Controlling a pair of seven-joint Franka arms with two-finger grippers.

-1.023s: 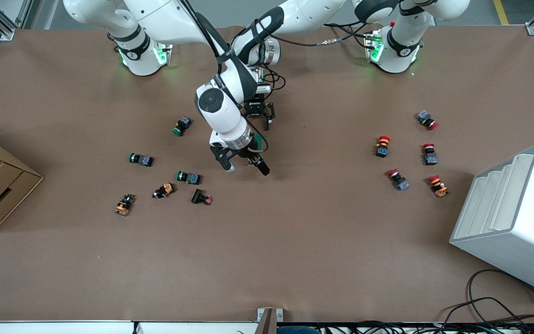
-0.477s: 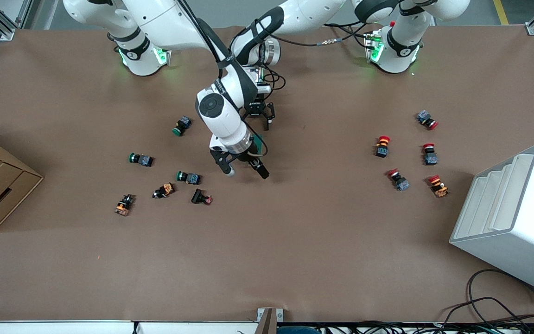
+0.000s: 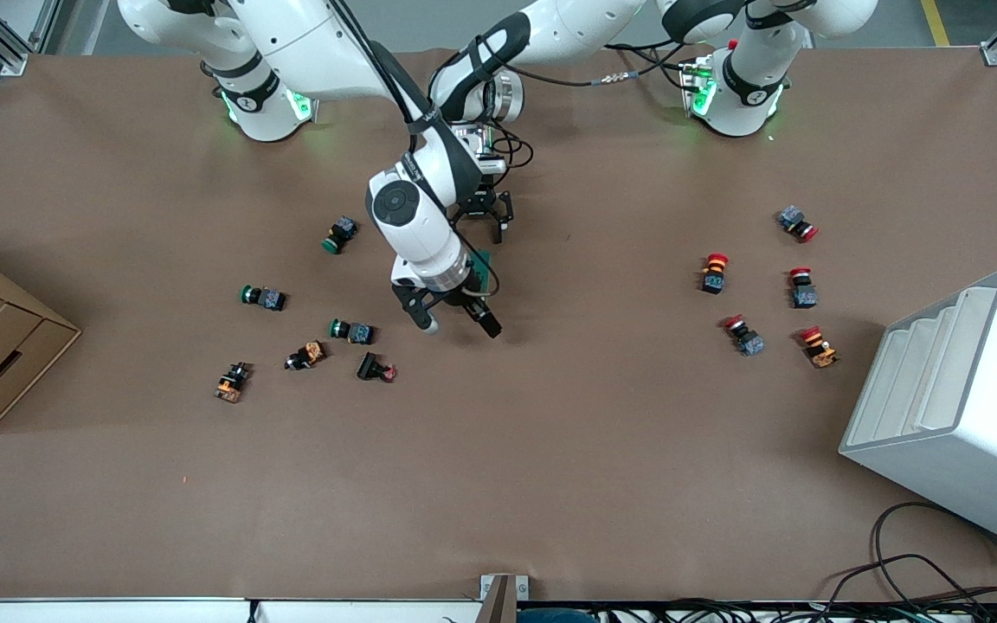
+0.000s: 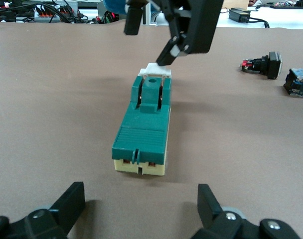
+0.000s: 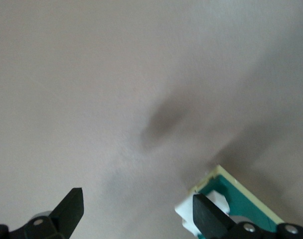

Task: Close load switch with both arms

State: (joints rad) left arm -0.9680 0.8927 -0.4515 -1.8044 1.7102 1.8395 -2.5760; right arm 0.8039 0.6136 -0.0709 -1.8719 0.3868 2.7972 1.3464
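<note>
Right gripper (image 3: 458,316), wrist bent steeply down from the 11 o'clock base, hangs with jaws wide, one fingertip (image 4: 164,59) at the load switch's (image 4: 144,127) white end. The left gripper (image 3: 483,218) is low, jaws wide, at its 12 o'clock end on the surface (image 3: 550,450).

Both arms are glossy white with rounded, bulging joint housings and black bands at the joints. The right arm (image 3: 416,216) carries a dark grey round cap with a small ring mark on its wrist joint, and a black cable runs along its upper link. The left arm (image 3: 550,26) has a black sleeve section, a silver metal collar and thin black cables looping loosely below the wrist. Each base is a white cylinder with a black ring and green lights glowing at the sides. The left gripper (image 3: 483,214) is black with clawed fingers; the right gripper (image 3: 455,318) is black, one finger tipped pale grey
</note>
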